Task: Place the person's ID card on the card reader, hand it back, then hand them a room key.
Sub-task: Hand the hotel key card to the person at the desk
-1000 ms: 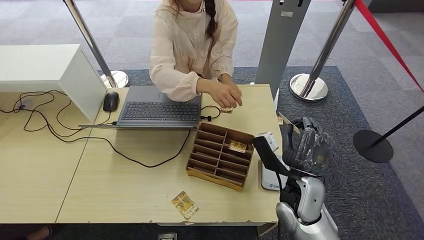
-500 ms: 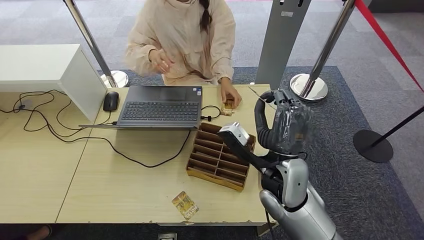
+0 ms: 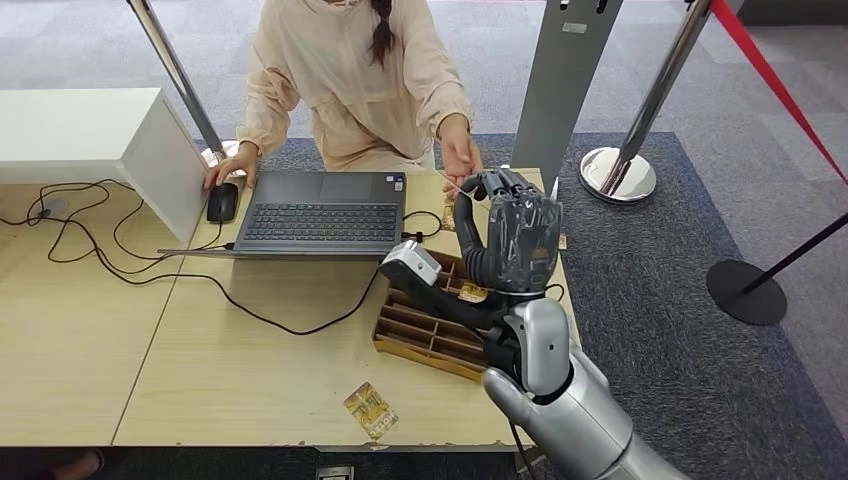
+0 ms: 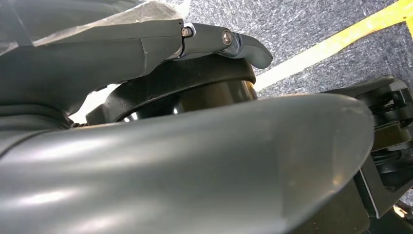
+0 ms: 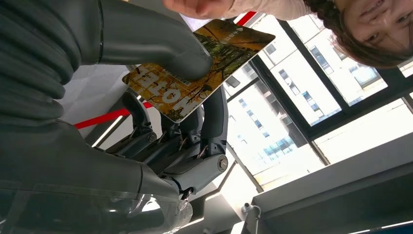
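Note:
My right hand [image 3: 510,235] is raised over the far side of the desk toward the person. It pinches a room key card [image 5: 199,68], printed with orange autumn trees, between thumb and fingers. In the head view the card [image 3: 452,183] shows edge-on, sticking out toward the person. The person's hand [image 3: 460,155] is at the card's far end, but that hand [image 5: 199,7] does not yet touch the card's edge in the right wrist view. My left hand [image 4: 221,39] hangs low over grey carpet, fingers straight, nothing in it.
A wooden slotted card box [image 3: 415,325] with a card [image 3: 472,292] in it stands under my right arm. Another card [image 3: 370,410] lies near the desk's front edge. Laptop [image 3: 320,215], mouse [image 3: 221,202] under the person's other hand, cables, white box [image 3: 90,135], stanchions [image 3: 620,170].
My right hand has swung up and left from above the reader toward the person, carrying the card. The person moved one hand to the mouse and lifted the other to the card.

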Available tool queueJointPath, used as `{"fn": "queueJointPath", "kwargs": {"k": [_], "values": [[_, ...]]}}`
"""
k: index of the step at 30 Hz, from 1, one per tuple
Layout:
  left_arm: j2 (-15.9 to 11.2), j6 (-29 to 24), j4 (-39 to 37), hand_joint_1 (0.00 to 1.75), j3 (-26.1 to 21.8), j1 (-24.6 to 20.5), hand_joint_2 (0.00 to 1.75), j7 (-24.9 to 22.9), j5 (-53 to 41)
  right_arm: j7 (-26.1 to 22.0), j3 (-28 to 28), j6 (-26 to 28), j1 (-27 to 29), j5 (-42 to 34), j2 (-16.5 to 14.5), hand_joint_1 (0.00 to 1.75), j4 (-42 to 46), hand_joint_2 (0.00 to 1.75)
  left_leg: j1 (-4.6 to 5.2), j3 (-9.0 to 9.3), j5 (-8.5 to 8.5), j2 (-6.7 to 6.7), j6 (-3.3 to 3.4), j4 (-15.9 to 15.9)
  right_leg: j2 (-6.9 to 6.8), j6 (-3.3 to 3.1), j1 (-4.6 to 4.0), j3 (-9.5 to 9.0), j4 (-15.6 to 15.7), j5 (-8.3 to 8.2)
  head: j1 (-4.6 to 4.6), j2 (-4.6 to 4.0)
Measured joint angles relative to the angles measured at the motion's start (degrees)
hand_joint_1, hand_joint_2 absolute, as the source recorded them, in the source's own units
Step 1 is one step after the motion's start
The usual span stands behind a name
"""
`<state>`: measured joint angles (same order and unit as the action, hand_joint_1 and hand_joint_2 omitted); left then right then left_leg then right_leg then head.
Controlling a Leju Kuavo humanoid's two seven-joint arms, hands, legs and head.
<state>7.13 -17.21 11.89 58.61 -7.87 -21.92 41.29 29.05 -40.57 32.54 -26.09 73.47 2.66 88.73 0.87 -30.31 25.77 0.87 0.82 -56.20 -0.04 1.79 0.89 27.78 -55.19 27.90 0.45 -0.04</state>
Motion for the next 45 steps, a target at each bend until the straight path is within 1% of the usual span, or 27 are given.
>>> {"fn": "queueJointPath", "kwargs": {"k": [5,10,16,19,20,21,23,24,25,29,34,37,40,43,45], "values": [[0.0,0.2,-0.1,0.00,0.0,0.0,0.00,0.3,0.1,0.0,-1.4,-0.8,-1.1,0.0,-1.4,1.35,-2.3,1.75,0.00,-0.01,0.00,0.01,0.00,0.0,-0.01,0.00,0.00,0.01,0.0,0.00,-0.01,0.00],[0.0,0.4,-0.2,0.00,0.0,0.0,0.00,0.5,0.1,0.0,-2.7,-1.5,-2.2,0.0,-2.4,1.27,-4.1,1.75,0.01,-0.01,0.00,0.01,0.00,0.0,-0.01,0.00,0.01,0.01,0.0,0.00,0.00,0.00],[0.0,0.7,-0.4,0.00,0.0,0.0,0.00,0.8,0.1,-0.1,-4.0,-1.9,-2.6,0.0,-3.2,1.29,-6.0,1.75,0.01,0.00,0.00,0.01,0.00,0.0,-0.01,0.00,0.01,0.01,0.0,0.00,0.01,0.00],[0.0,0.7,-0.4,0.00,0.0,0.0,0.00,0.9,0.2,-0.3,-4.5,-2.2,-2.9,-0.1,-3.6,1.22,-6.9,1.75,0.01,0.00,0.00,0.01,0.00,0.0,-0.01,0.00,0.01,0.01,0.0,0.00,0.00,0.00],[0.0,0.7,-0.4,0.00,0.0,0.0,0.00,1.0,0.3,-0.3,-4.7,-2.3,-3.0,-0.2,-3.7,1.10,-7.3,1.75,0.01,0.00,0.00,0.01,0.00,0.0,-0.01,0.00,0.01,0.01,0.0,0.00,0.00,0.00],[0.0,0.7,-0.4,0.00,0.0,0.0,0.00,1.2,0.4,-0.4,-4.8,-2.3,-3.1,-0.3,-3.9,0.88,-7.6,1.75,0.01,0.00,0.00,0.01,0.00,0.0,-0.01,0.00,0.01,0.01,0.0,0.00,0.00,0.00],[0.0,0.7,-0.5,0.00,0.0,0.1,0.00,1.4,0.5,-0.5,-5.1,-2.4,-3.2,-0.5,-4.3,0.29,-8.3,1.75,0.01,-0.01,0.00,0.02,0.00,0.0,-0.01,0.00,0.01,0.01,0.0,0.00,0.00,0.00],[0.0,0.7,-0.5,0.00,0.0,0.1,0.00,1.5,0.6,-0.6,-5.3,-2.4,-3.3,-0.6,-4.5,0.09,-8.6,1.75,0.01,-0.01,0.00,0.02,0.00,0.0,-0.01,0.00,0.01,0.01,0.0,0.00,0.00,0.00],[0.0,0.8,-0.5,0.00,0.0,0.1,0.00,1.6,0.6,-0.7,-5.5,-2.4,-3.3,-0.7,-4.6,0.00,-8.9,1.75,0.01,-0.01,0.00,0.03,0.00,0.0,-0.01,0.00,0.01,0.01,0.0,0.00,0.00,0.00],[0.0,0.8,-0.5,0.00,0.0,0.1,0.00,1.9,1.2,-1.0,-6.2,-1.5,-3.3,-1.7,-5.1,0.00,-10.2,1.75,0.01,0.00,0.00,0.03,0.00,0.0,-0.01,0.00,0.01,0.02,0.0,0.00,0.00,0.00],[0.0,0.7,-0.7,0.00,0.0,0.2,0.00,2.7,2.2,-2.5,-6.4,3.1,-2.5,-6.6,-5.3,0.00,-10.5,1.75,0.01,0.00,0.00,0.01,0.00,0.0,-0.01,0.00,0.02,0.04,0.0,0.00,-0.01,0.00],[0.1,0.3,-0.8,0.00,0.0,0.4,0.00,3.5,2.9,-3.8,-6.4,5.2,-1.1,-9.9,-5.0,0.00,-9.2,1.75,0.02,0.02,0.00,0.01,0.01,0.0,-0.01,0.00,0.03,0.05,0.0,0.00,-0.01,0.00],[0.2,-0.5,-0.9,0.00,0.0,0.6,0.00,4.8,3.9,-7.1,-5.3,7.0,2.8,-13.8,-4.5,0.00,-5.5,1.75,0.03,0.03,0.01,0.01,0.01,0.0,-0.01,0.00,0.04,0.06,0.0,0.01,0.00,0.00],[0.2,-1.1,-0.9,0.00,-0.2,0.9,0.00,5.9,5.0,-12.5,-2.4,7.4,8.3,-17.4,-4.3,0.00,-0.6,1.75,0.04,0.00,0.02,0.01,0.02,0.0,0.00,0.00,0.05,0.09,0.0,0.01,0.00,0.00],[0.2,-1.2,-0.9,0.00,-0.2,1.0,0.00,6.4,5.5,-14.9,-0.2,7.5,11.8,-18.0,-4.1,0.00,2.5,1.75,0.04,-0.01,0.03,0.00,0.03,0.0,0.00,0.00,0.05,0.10,0.0,0.02,0.00,0.00]]}}
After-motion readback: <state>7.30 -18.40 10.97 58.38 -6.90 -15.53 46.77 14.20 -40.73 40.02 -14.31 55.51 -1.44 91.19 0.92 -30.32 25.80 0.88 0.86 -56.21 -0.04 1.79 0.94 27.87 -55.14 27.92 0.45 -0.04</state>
